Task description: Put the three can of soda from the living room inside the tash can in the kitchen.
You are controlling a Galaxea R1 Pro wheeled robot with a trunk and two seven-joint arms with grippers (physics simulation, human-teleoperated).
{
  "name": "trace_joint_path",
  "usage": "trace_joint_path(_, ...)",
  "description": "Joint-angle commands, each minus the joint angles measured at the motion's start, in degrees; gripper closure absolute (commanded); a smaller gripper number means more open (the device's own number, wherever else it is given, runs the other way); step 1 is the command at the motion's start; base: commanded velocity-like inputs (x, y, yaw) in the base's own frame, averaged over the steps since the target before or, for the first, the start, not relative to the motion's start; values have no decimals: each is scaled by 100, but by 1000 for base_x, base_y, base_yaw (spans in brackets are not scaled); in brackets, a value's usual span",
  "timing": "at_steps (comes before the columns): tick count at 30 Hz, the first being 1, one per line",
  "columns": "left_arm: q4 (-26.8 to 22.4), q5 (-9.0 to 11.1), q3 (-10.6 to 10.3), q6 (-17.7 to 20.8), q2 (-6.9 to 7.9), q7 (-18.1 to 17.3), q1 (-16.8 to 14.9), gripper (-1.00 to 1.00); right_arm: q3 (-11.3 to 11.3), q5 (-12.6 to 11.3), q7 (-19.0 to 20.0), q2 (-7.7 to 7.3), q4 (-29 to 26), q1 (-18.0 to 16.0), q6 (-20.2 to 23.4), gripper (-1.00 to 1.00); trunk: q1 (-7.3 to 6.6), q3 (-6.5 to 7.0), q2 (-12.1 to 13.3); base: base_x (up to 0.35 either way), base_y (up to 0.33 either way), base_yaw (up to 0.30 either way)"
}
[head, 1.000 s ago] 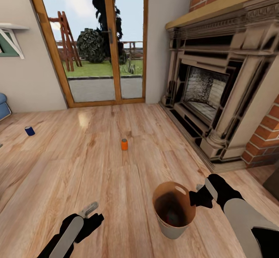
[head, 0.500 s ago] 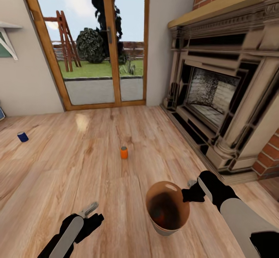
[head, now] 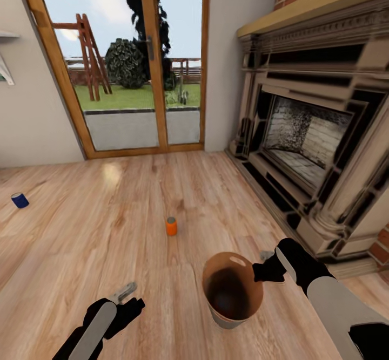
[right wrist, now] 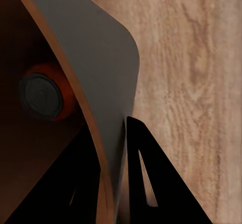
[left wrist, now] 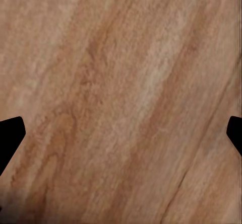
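Camera nearer orange can (head: 171,225) — wood floor (head: 108,252), fireplace (head: 319,133)

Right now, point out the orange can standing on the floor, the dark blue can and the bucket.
orange can on the wood floor (head: 171,226), head view, side.
dark blue can (head: 20,200), head view, side.
grey bucket (head: 229,323), head view, outer wall.

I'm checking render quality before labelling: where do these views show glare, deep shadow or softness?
Head view: a pale glare patch on the floor before the glass doors; the bucket interior is dark. Right wrist view: the bucket's inside is in deep shadow, an orange can dimly lit in it. Left wrist view: the floor grain looks soft and blurred.
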Motion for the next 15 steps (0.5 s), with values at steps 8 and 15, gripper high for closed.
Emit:
trace_joint_path(8, -7, 0, -7, -2, -9, -4, 0, -100, -2, -125, 32, -1, 4, -3, 17, 100, 0, 1, 0, 344, 0, 0)
trace_joint_path(15, -327, -5, -394, -2, -4, 62, 0, -100, -26, -140, 44, -4, -1, -2, 17, 100, 0, 1, 0, 344, 0, 0)
